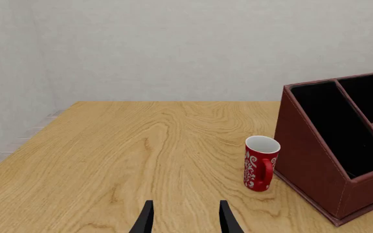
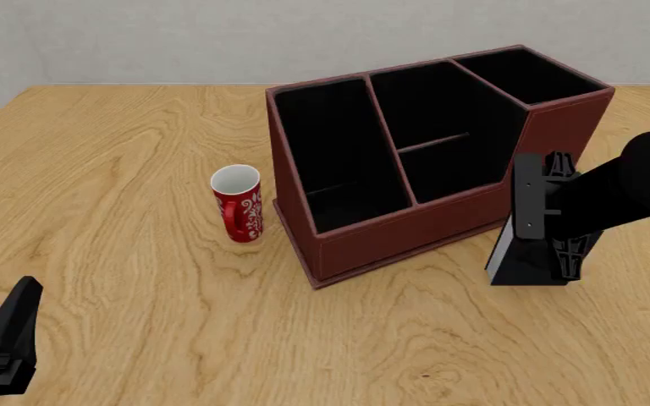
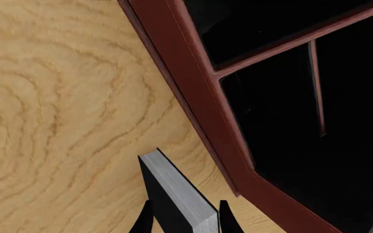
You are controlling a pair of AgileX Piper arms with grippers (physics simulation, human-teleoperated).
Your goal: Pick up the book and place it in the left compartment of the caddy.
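The black book (image 2: 524, 211) stands upright on the table just right of the caddy's (image 2: 415, 228) low front wall. Its white page edge (image 3: 177, 191) shows in the right wrist view. My right gripper (image 2: 560, 254) comes down over the book, open, one finger on each side (image 3: 185, 221). The caddy is dark reddish-brown with a black interior. Its left compartment (image 2: 331, 144) is the long narrow section nearest the mug, also seen in the left wrist view (image 1: 335, 126). My left gripper (image 2: 3, 334) hangs open at the near left, holding nothing (image 1: 185, 221).
A red mug (image 2: 238, 203) with white swirls stands upright just left of the caddy, also in the left wrist view (image 1: 262, 162). The wooden table (image 2: 111, 169) reaches a pale wall at the back. The caddy's rim (image 3: 199, 92) runs close beside the book.
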